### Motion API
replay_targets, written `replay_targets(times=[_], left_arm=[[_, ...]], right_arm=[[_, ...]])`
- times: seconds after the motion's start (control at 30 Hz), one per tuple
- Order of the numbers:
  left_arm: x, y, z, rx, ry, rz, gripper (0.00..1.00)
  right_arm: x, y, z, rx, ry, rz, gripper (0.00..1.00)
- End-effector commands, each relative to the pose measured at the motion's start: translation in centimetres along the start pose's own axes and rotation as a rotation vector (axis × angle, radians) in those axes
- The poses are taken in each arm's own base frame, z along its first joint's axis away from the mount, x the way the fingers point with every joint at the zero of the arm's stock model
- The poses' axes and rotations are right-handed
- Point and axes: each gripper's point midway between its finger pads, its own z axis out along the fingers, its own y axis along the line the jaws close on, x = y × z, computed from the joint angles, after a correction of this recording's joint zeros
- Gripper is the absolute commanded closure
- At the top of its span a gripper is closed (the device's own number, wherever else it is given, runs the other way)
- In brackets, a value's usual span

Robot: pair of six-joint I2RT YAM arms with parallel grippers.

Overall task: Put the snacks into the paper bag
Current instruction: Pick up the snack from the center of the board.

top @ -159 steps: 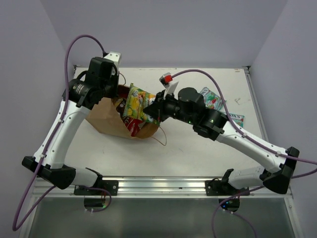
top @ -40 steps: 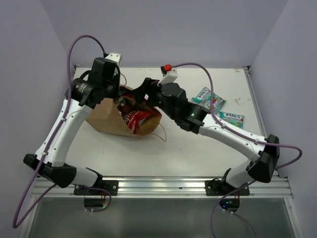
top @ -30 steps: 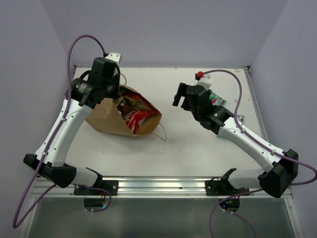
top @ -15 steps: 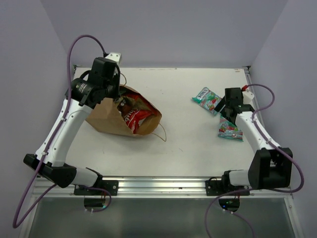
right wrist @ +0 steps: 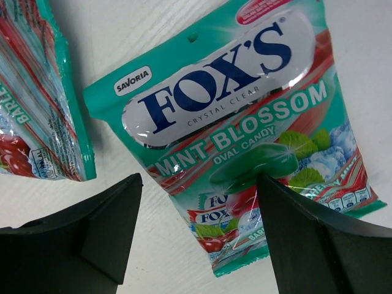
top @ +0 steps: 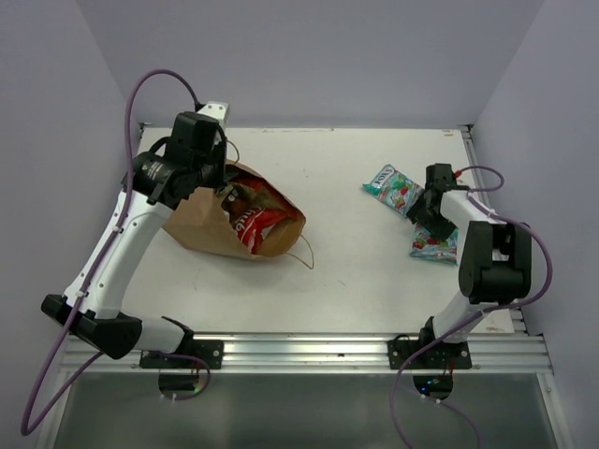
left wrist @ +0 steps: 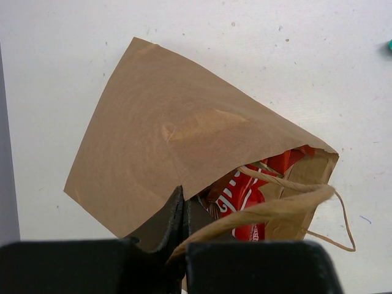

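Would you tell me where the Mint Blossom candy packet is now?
Right wrist view: the Mint Blossom packet lies on the table, right side, under the open right tool, another teal packet beside it.

Red packet point(left wrist: 240, 195) mostly hidden inside paper bag point(left wrist: 171, 135), second teal packet point(right wrist: 38, 98) cut off at right-wrist view's left edge

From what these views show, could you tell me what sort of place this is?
Probably a robotics lab cell: a white table boxed in by lilac walls, left arm and right arm bolted to a metal rail, with a paper bag and candy packets as props.
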Motion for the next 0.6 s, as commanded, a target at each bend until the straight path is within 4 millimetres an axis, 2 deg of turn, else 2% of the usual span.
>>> replay_targets(times=[0.0, 0.07, 0.13, 0.17, 0.2, 0.27, 0.3, 0.37, 0.4, 0.47, 0.57], left_arm=[[-1.1, -0.1, -1.2, 0.024, -0.070, -0.039, 1.00], [-1.1, -0.1, -1.2, 0.023, -0.073, -0.042, 1.00], [-1.1, -0.2, -1.1, 0.026, -0.074, -0.042, 1.00], [-1.1, -0.2, -1.0, 0.026, -0.072, -0.040, 1.00], [-1.1, -0.2, -0.9, 0.025, -0.069, -0.036, 1.00], [-1.0, -0.2, -0.7, 0.023, -0.065, -0.033, 1.00], [-1.1, -0.2, -0.7, 0.021, -0.066, -0.030, 1.00], [-1.2, -0.2, -0.7, 0.018, -0.068, -0.029, 1.00], [-1.2, -0.2, -0.6, 0.015, -0.067, -0.026, 1.00], [-1.3, -0.1, -0.6, 0.011, -0.069, -0.023, 1.00], [-1.5, 0.0, -0.6, 0.004, -0.071, -0.019, 1.00]], right_arm=[[1.3, 1.9, 0.3, -0.102, 0.059, -0.090, 0.22], [3.4, 2.4, 0.7, -0.143, 0.126, -0.197, 0.24], [5.1, 4.1, 0.0, -0.180, 0.146, -0.324, 0.24], [6.0, 4.3, -0.3, -0.181, 0.167, -0.383, 0.24], [7.5, 5.3, -0.9, -0.200, 0.172, -0.485, 0.24], [9.3, 6.4, -1.8, -0.243, 0.179, -0.605, 0.24], [11.2, 7.6, -2.7, -0.277, 0.191, -0.679, 0.24], [12.9, 8.2, -3.5, -0.298, 0.202, -0.764, 0.24], [14.6, 8.8, -4.4, -0.325, 0.208, -0.856, 0.23], [16.5, 9.4, -5.4, -0.340, 0.209, -0.976, 0.23], [17.3, 9.9, -6.3, -0.340, 0.192, -1.092, 0.23]])
